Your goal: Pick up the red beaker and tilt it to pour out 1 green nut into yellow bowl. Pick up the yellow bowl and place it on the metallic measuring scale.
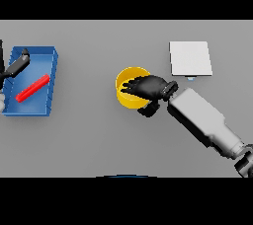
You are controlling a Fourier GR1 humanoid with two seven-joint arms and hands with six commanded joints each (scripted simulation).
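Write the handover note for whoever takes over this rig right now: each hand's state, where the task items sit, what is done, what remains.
Right hand: over the yellow bowl, fingers across its rim; whether it grips is unclear.
Left hand: at the view's left edge, above the blue tray, holding nothing.
Red beaker: lying on its side in the blue tray.
Metallic measuring scale: behind and to the right of the bowl, nothing on it.
Done: cannot tell whether a nut was poured; the hand hides the bowl's inside.
Left: move the bowl onto the scale.

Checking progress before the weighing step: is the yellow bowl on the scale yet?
No. The yellow bowl sits on the table, left of the scale, under the right hand.
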